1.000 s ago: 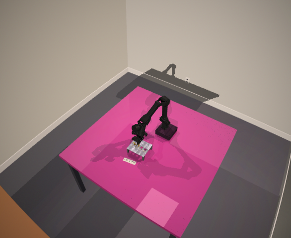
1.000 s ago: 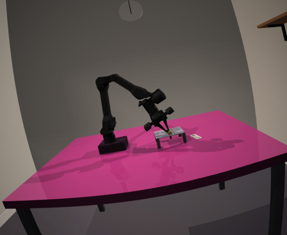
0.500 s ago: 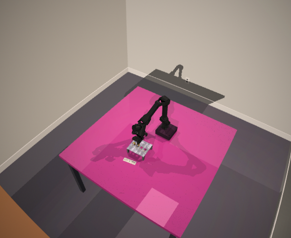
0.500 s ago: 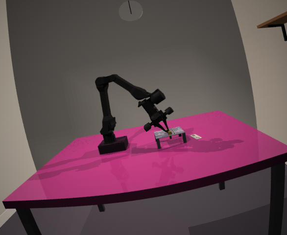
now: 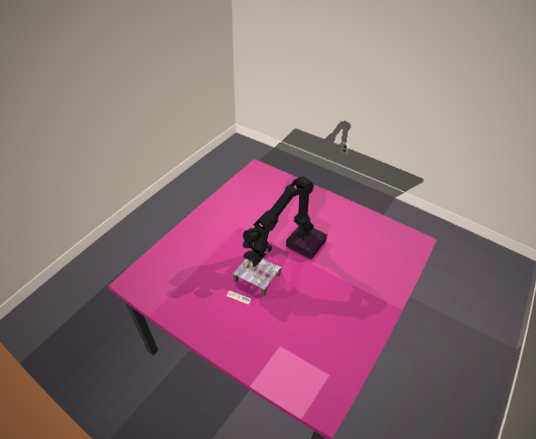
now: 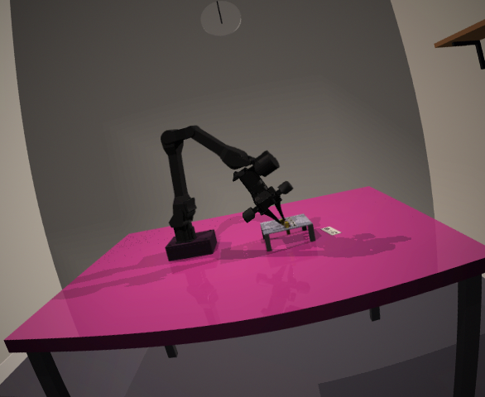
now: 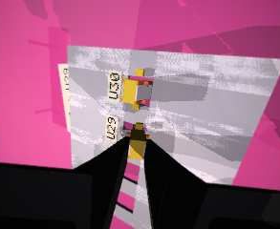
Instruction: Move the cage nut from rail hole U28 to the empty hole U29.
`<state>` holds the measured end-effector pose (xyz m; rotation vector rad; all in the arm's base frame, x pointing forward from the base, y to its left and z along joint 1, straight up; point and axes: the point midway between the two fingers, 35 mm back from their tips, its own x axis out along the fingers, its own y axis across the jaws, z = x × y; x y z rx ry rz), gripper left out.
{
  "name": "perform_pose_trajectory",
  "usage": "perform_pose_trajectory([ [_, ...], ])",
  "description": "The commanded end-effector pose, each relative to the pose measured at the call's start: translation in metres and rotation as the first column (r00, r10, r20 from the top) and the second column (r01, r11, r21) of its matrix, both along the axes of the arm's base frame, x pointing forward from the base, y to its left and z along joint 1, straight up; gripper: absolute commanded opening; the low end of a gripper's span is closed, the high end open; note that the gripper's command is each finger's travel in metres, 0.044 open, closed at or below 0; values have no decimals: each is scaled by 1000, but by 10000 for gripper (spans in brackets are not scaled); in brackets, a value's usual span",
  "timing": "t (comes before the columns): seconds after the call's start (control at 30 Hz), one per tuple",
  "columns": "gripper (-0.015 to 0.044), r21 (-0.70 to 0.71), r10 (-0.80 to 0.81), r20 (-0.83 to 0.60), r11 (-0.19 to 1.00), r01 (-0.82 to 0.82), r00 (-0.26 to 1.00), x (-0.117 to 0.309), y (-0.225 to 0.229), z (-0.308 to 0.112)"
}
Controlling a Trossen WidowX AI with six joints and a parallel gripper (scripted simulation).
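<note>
Gripping the nut [image 5: 254, 268] [image 6: 286, 223] [image 7: 137, 150] between the fingertips of the gripper [image 5: 255, 265] [image 6: 284, 222] [image 7: 139, 138], closed tight around it. Held right at the rail [image 5: 268, 266] [image 6: 272, 226] [image 7: 192, 119], beside label U29 [image 7: 111, 128] and reaching a bit toward the near side in the wrist view. Can't confirm whether seated square in U29; partly hidden by the fingers. Can't see the spring wings under the plate either. Not released, not moved away.

In the wrist view, showing a pink sliver of opening just beyond the held nut, on the label side. Showing more pink openings on the near side, between and beside the fingers.

Next to label U30 [image 7: 114, 86], showing the other nut [image 5: 247, 265] [image 7: 130, 91], yellow with orange edges, sitting at its hole, apart from the fingers.

Standing on short dark legs on the pink table [image 5: 187, 264] [image 6: 148, 308] [image 7: 15, 95]: see rail. Lying flat near it, on the label side: see card [image 5: 238, 296] [image 6: 330, 231] [image 7: 64, 95]. Reaching over from the dark base [image 5: 305, 250] [image 6: 191, 251], bent high and angled down to the plate: see arm [image 5: 283, 203] [image 6: 208, 145].
</note>
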<state>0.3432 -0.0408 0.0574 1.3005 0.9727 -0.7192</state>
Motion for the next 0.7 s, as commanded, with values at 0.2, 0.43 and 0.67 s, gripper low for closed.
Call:
perform_pose_trajectory([
  [0.2,36,-4,5,-18,1000,-5,1000,0,0,0],
  [0.43,36,-4,5,-18,1000,-5,1000,1,0,1],
  [0.67,36,-5,5,-23,1000,-5,1000,1,0,1],
])
